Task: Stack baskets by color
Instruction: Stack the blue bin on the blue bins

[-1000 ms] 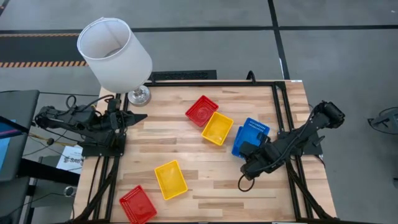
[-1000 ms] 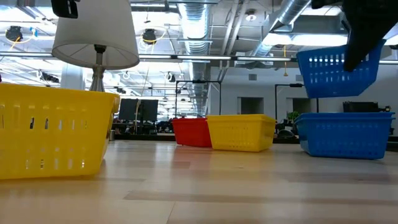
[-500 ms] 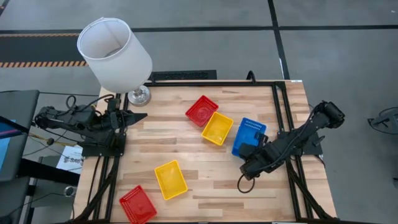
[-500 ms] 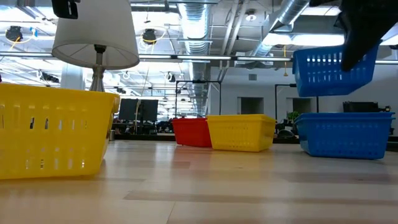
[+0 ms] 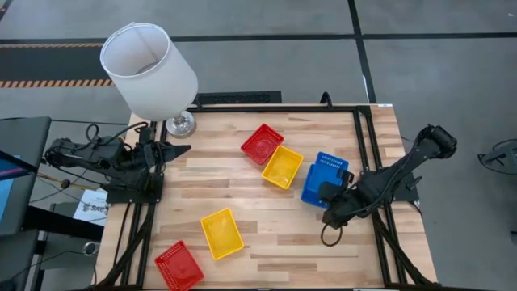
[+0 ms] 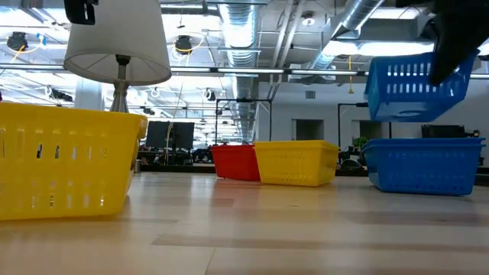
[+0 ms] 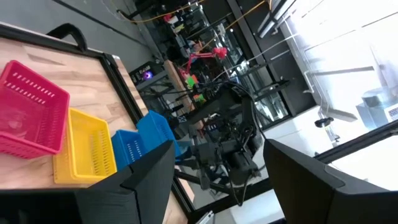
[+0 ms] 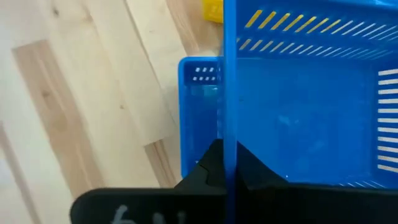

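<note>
My right gripper [image 5: 328, 194] is shut on a blue basket [image 5: 329, 168] and holds it in the air over a second blue basket [image 5: 310, 189], which rests on its base at the table's right. In the low view the held basket [image 6: 416, 88] hangs above the resting one [image 6: 422, 164]. A red basket [image 5: 262, 144] and a yellow basket [image 5: 282, 166] sit side by side at the table's middle. Another yellow basket [image 5: 221, 234] and another red one [image 5: 178, 266] lie at the near left. My left gripper [image 5: 184, 149] waits open at the left edge, pointing level. My right gripper pinches one side wall of the blue basket at its rim [image 8: 230, 112], with one finger [image 8: 208, 165] outside the wall and the other [image 8: 252, 168] inside. The fingers slant down from the table's near right. The basket hangs clear of the one below, slightly tilted.
A white lampshade [image 5: 149, 69] on its metal foot [image 5: 180, 124] stands at the far left corner. Black frame rails [image 5: 365, 145] run along the table's right and far edges. Bare wood [image 5: 283, 234] lies between the near baskets and the blue ones.
My right gripper has drawn a little toward the table's right edge with the blue basket. The basket stays lifted above the other blue one and has tipped slightly.
</note>
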Tool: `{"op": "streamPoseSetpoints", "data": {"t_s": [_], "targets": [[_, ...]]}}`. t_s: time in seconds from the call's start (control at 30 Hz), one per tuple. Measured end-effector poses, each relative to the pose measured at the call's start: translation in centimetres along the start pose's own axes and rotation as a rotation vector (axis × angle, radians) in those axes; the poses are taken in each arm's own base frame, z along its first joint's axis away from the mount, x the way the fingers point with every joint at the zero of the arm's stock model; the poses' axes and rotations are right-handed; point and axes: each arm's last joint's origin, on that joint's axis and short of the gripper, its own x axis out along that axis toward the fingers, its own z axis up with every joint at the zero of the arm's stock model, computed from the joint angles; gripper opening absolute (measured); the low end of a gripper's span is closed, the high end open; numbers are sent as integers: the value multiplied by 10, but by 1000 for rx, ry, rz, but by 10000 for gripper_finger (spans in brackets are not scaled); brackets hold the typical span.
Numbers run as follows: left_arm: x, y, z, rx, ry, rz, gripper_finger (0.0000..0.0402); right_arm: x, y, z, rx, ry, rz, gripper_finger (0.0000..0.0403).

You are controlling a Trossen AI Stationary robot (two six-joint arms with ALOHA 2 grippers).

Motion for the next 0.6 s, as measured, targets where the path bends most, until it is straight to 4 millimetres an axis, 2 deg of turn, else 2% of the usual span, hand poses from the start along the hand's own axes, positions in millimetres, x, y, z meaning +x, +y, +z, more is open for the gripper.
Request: {"op": "streamPoseSetpoints", "data": {"t_s": [0.17,0.6], "targets": [[0,0,0,1,-16,10,233,4,-7,-6,-8,-17,22,11],[0,2,0,-6,-38,41,233,32,8,-7,-111,16,9,9]]}}
